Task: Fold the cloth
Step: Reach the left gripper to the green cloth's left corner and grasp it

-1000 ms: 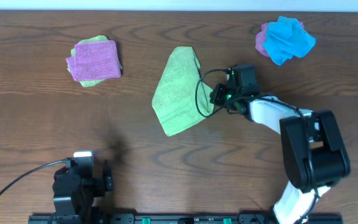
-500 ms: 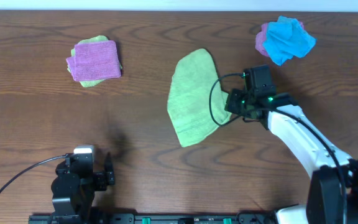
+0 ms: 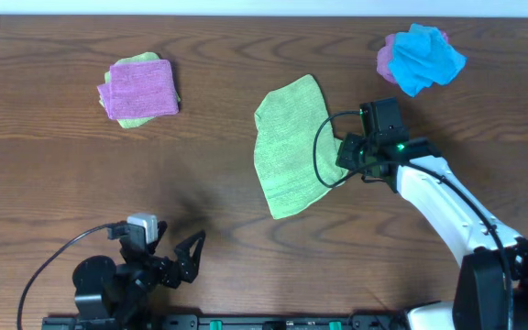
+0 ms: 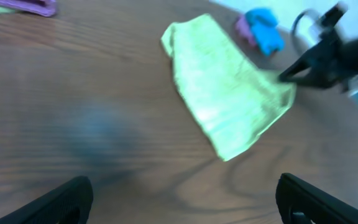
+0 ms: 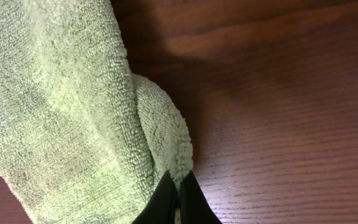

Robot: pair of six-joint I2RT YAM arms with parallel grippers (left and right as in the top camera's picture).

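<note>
A light green cloth [image 3: 289, 147] lies folded over on the wooden table, mid-table in the overhead view. It also shows in the left wrist view [image 4: 225, 93] and fills the left of the right wrist view [image 5: 61, 106]. My right gripper [image 3: 345, 152] is shut on the cloth's right edge, with its fingertips [image 5: 178, 198] pinching a rolled fold. My left gripper [image 3: 183, 258] is open and empty near the table's front edge, far from the cloth; its finger tips show at the bottom corners of the left wrist view [image 4: 179, 199].
A folded pink cloth on a green one [image 3: 139, 90] lies at the back left. A crumpled blue and pink pile [image 3: 418, 57] lies at the back right. Bare wood lies between my left gripper and the green cloth.
My right gripper has dragged the green cloth to the right and slightly toward the front. My left arm has turned, and its open fingers now point to the right.
</note>
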